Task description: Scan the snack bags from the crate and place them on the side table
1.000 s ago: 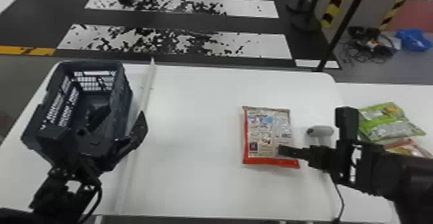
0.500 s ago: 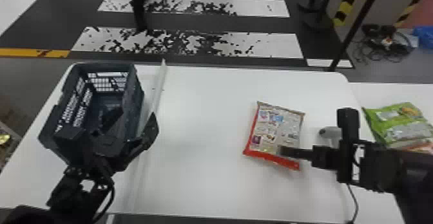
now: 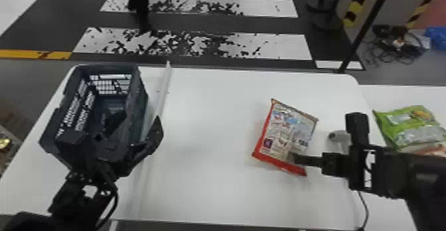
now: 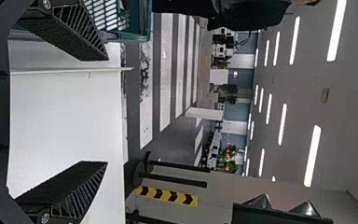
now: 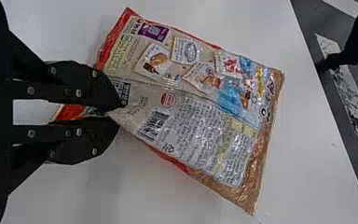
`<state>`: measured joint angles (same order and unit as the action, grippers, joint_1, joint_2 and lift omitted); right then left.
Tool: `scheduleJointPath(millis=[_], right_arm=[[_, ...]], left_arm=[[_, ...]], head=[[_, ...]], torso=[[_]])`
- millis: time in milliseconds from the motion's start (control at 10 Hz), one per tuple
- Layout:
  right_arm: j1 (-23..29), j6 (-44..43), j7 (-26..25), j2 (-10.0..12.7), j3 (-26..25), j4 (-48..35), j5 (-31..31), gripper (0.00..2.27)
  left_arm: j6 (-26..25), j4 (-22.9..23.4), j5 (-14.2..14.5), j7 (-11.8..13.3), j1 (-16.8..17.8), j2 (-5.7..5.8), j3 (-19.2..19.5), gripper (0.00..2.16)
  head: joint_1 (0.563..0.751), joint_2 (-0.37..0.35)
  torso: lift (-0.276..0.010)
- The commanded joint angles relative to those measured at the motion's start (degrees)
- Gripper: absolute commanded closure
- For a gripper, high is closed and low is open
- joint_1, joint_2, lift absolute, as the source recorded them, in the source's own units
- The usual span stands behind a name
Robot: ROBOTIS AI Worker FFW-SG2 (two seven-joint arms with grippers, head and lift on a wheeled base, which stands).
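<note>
Right hand (image 3: pixel 292 157) – closed on bag (image 3: pixel 282 132).

Your white table (image 3: pixel 205 193) has the crate (image 3: pixel 138 94) at its far left corner, a pale strip (image 3: pixel 162 89) just beside it running from the far edge toward the near one, and the scanner (image 3: pixel 337 136) near the right edge. Beyond that edge, your side table (image 3: pixel 398 96) bears a green bag (image 3: pixel 408 129).

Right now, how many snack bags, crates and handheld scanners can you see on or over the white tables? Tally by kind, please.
Snack bags: 3 (red-edged bag, green bag, partly hidden orange-red bag)
Crates: 1 (dark crate)
Handheld scanners: 1 (grey scanner)
Total: 5
</note>
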<state>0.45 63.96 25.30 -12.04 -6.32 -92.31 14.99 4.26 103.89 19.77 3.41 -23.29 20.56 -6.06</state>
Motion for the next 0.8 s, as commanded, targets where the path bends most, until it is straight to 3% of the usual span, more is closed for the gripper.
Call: scheduleJointPath(millis=[0, 400, 700], right_arm=[[1.39, 2.09, 0.01, 0.00, -2.30, -4.54, 1.44, 2.26], [4.21, 4.20, -2.10, 0.35, -13.72, -15.18, 8.21, 2.26], [3.85, -0.37, -6.67, 0.44, -23.74, -15.35, 12.60, 2.26]], left_arm=[[0.00, 0.18, 0.00, -0.07, 0.00, 0.00, 0.00, 0.08], [0.00, 0.35, 0.00, -0.07, 0.00, 0.00, 0.00, 0.08], [0.00, 0.35, -0.09, -0.07, 0.00, 0.00, 0.00, 0.08]], head=[[0.695, -0.010], [0.695, -0.044], [0.695, -0.130]], torso=[[-0.050], [-0.050], [-0.050]])
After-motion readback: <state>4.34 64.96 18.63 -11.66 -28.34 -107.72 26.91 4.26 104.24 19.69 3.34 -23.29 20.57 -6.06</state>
